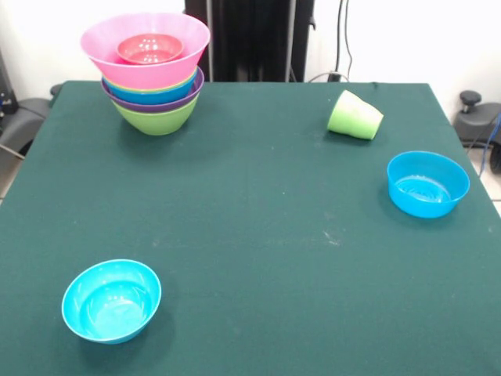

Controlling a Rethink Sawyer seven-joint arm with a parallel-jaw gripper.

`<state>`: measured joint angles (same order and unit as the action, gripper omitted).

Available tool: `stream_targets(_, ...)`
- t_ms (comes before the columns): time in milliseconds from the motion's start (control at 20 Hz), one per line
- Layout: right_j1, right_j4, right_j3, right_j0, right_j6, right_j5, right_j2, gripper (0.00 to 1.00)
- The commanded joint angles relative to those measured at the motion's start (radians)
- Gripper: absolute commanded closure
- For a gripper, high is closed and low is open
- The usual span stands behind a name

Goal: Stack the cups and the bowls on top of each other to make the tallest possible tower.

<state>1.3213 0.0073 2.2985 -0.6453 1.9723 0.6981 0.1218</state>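
Note:
The tower (153, 86) stands at the table's far left: a lime green bowl at its base, purple, blue and green rims above, the huge pink bowl (176, 64) on top, and the small red bowl (149, 48) inside the pink one. A light green cup (355, 116) lies on its side at the far right. A blue bowl (427, 183) sits upright near the right edge. A small cyan bowl (111, 300) sits upright at the near left. The yellow-orange cup is out of view. The gripper does not show.
The robot's black pedestal (250, 39) stands behind the table's far edge. The green table cloth (250, 227) covers the whole table. Cables and dark equipment lie off the table at the far right and far left.

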Motion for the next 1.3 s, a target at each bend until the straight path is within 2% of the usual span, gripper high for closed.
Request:
stream_targets(50,-0.038,-0.062,0.101,-0.052,-0.322,-0.092,0.126,1.0)
stream_targets(200,-0.08,-0.086,0.109,-0.091,-0.304,-0.14,0.164,1.0)
stream_targets(500,-0.215,-0.195,0.099,-0.152,-0.231,-0.264,0.213,1.0)
stream_targets(1050,-0.266,-0.302,0.091,-0.204,-0.124,-0.288,0.28,1.0)
stream_targets(1300,-0.268,-0.322,0.088,-0.216,-0.1,-0.278,0.298,1.0)
